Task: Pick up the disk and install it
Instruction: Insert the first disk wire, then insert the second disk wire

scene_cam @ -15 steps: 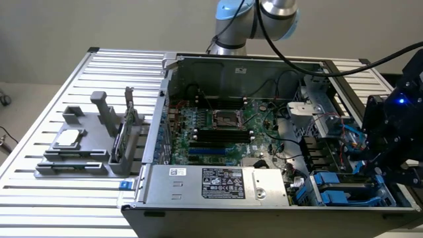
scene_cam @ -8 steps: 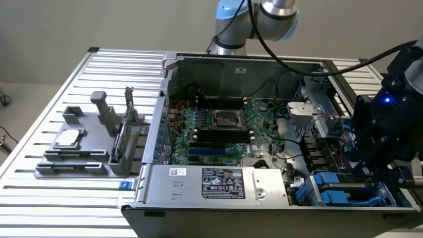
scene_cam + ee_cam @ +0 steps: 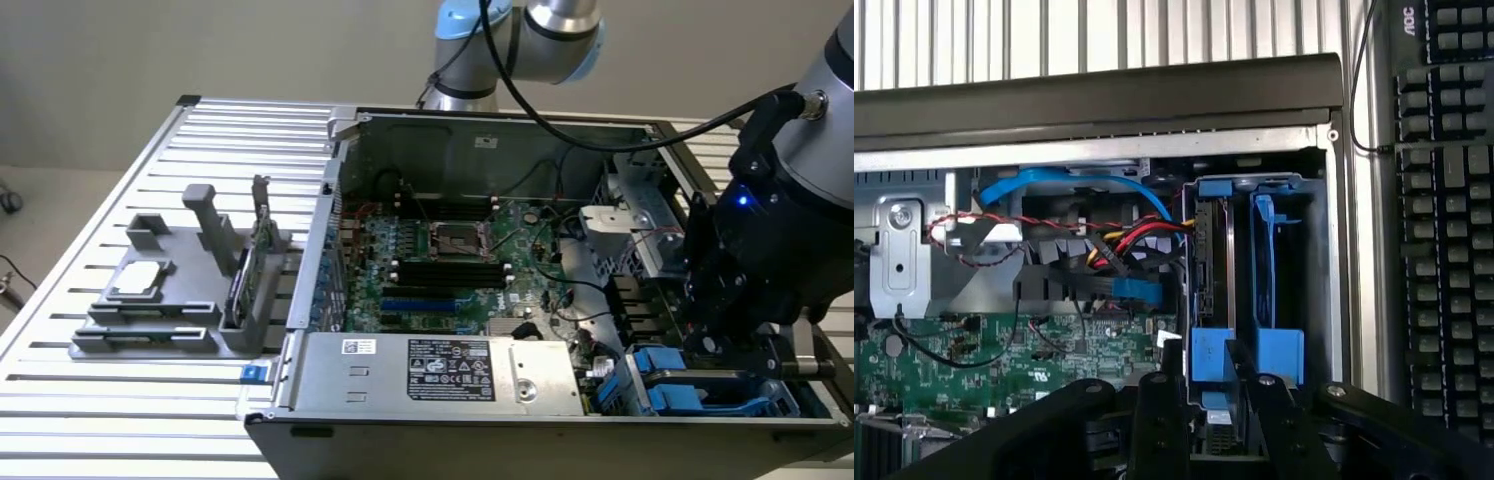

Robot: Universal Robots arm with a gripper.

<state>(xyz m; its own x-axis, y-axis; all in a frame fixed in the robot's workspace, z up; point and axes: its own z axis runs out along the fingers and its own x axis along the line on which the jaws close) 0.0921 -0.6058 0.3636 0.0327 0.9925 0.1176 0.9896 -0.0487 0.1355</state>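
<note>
The disk (image 3: 1215, 262) stands on edge in the drive bay at the corner of the open computer case (image 3: 334, 200), a grey drive framed by blue rails. My gripper (image 3: 1219, 388) is right over its near end, with one black finger (image 3: 1159, 420) on each side of the blue carrier end, part open. Beside it in the same bay sits an empty blue carrier (image 3: 1269, 262). In the exterior view my gripper (image 3: 731, 345) hangs over the case's front corner on the exterior view's right, above the blue carriers (image 3: 674, 385).
Red, yellow and blue cables (image 3: 1104, 235) crowd the bay's side next to the motherboard (image 3: 447, 260). A power supply (image 3: 441, 370) lies along the case front. A grey fixture (image 3: 160, 310) holds a small silver processor (image 3: 140, 280). A keyboard (image 3: 1444, 200) lies beyond the case wall.
</note>
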